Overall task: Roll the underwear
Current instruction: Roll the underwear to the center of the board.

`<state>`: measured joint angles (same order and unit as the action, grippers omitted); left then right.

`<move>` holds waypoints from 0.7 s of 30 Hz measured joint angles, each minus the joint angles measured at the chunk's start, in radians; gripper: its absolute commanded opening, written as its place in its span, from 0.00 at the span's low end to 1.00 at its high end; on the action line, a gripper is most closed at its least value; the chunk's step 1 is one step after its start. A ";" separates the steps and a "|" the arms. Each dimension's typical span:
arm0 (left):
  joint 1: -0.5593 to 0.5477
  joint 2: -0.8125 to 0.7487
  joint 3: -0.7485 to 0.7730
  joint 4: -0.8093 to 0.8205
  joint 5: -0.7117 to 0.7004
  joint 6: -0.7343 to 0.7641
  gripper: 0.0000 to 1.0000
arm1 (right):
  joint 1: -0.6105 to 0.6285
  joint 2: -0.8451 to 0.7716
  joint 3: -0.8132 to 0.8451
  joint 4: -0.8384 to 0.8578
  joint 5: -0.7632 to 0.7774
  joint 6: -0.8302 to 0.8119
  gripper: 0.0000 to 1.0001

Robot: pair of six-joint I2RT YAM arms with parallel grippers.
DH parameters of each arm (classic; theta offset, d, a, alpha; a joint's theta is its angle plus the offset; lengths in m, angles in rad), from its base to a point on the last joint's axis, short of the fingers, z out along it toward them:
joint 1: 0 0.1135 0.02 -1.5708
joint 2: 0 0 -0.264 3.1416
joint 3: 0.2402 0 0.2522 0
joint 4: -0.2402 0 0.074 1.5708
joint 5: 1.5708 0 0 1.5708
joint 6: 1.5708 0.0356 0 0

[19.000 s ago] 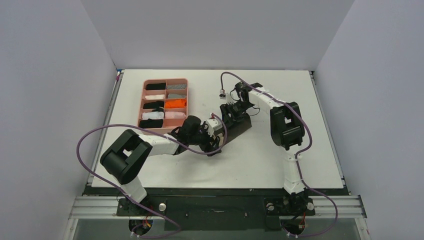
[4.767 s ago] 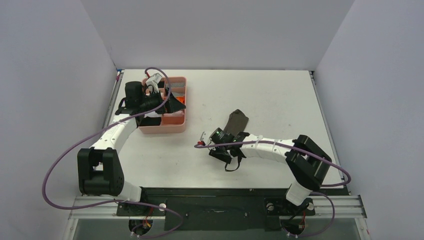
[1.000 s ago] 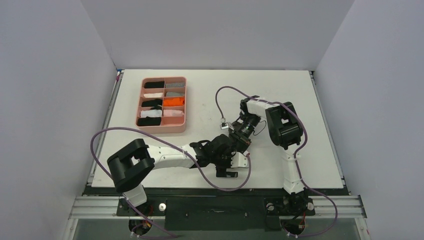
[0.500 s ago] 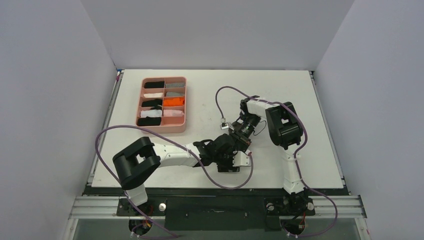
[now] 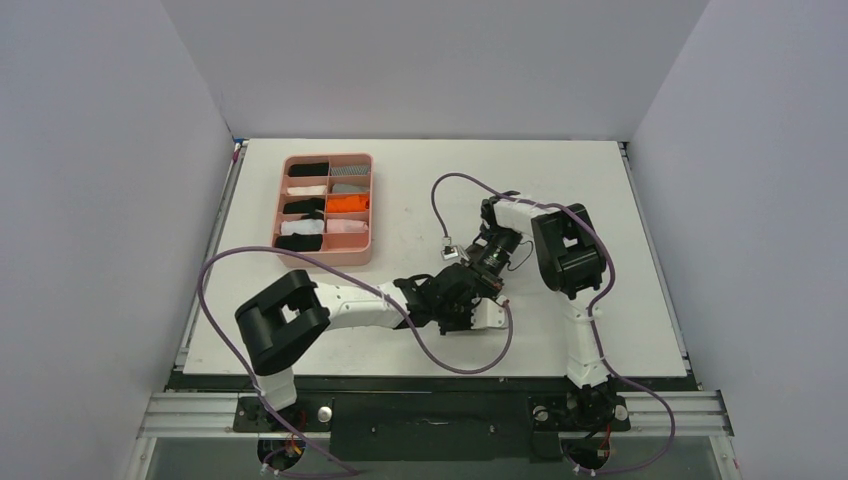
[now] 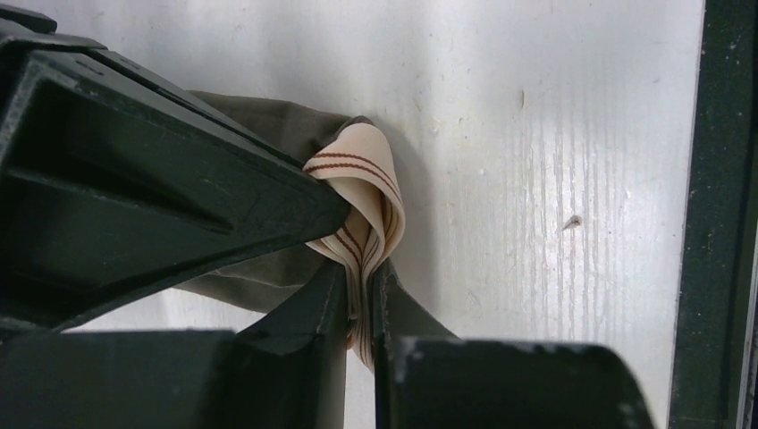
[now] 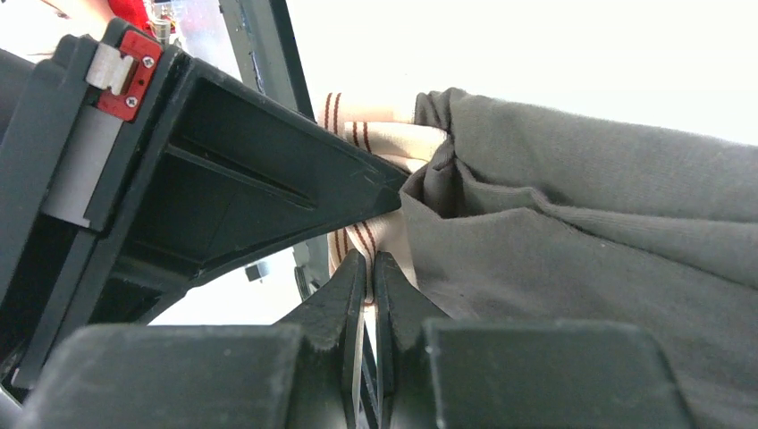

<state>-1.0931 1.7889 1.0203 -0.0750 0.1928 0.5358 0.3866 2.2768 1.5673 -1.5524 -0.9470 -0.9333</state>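
Here, left wrist: the left tool [image 6: 359,299] is closed on the underwear [image 6: 268,134], its tips pinching a fold of the striped beige waistband [image 6: 362,174]. The dark body runs up and left from the pinch, passing under the right tool [image 6: 331,207], whose tip touches the same fold. The surface [image 6: 536,134] lies bare to the right of the fold.

Right wrist: the right tool is shut on the waistband too, the stripes going down into the slit between its tips. The left tool's tip presses in just beside it. From here the dark body spreads rightward, slack and creased. Its far end is out of frame.

Top: both tools meet right of the surface's middle and cover most of the cloth, so its long axis cannot be read here. The left arm lies low and stretched out from the near left. The right arm is folded back on itself, tool aimed toward the near left. The tray [image 5: 325,261] sits well apart, far left.

Judgement: both pinches share one end, so the roll must run from the waistband along the body. Neither arm is nearer.
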 measured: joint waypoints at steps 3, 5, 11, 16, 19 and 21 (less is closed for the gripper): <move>0.003 0.016 0.030 -0.032 0.016 -0.001 0.00 | -0.002 0.000 -0.001 0.000 0.007 0.002 0.16; 0.007 0.028 0.051 -0.050 0.037 -0.004 0.00 | -0.006 0.000 -0.002 0.000 0.005 0.008 0.25; 0.031 0.069 0.130 -0.138 0.144 -0.031 0.00 | -0.025 -0.031 -0.014 0.029 0.018 0.041 0.44; 0.054 0.113 0.211 -0.232 0.225 -0.051 0.00 | -0.062 -0.100 -0.018 0.062 0.027 0.087 0.45; 0.056 0.140 0.258 -0.290 0.269 -0.066 0.00 | -0.095 -0.147 -0.031 0.090 0.048 0.125 0.46; 0.057 0.157 0.289 -0.330 0.296 -0.081 0.00 | -0.122 -0.179 -0.043 0.116 0.068 0.159 0.46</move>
<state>-1.0359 1.9457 1.3090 -0.4046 0.4885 0.4545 0.2646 2.0983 1.5246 -1.4368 -0.8795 -0.7746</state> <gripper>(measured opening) 0.064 0.456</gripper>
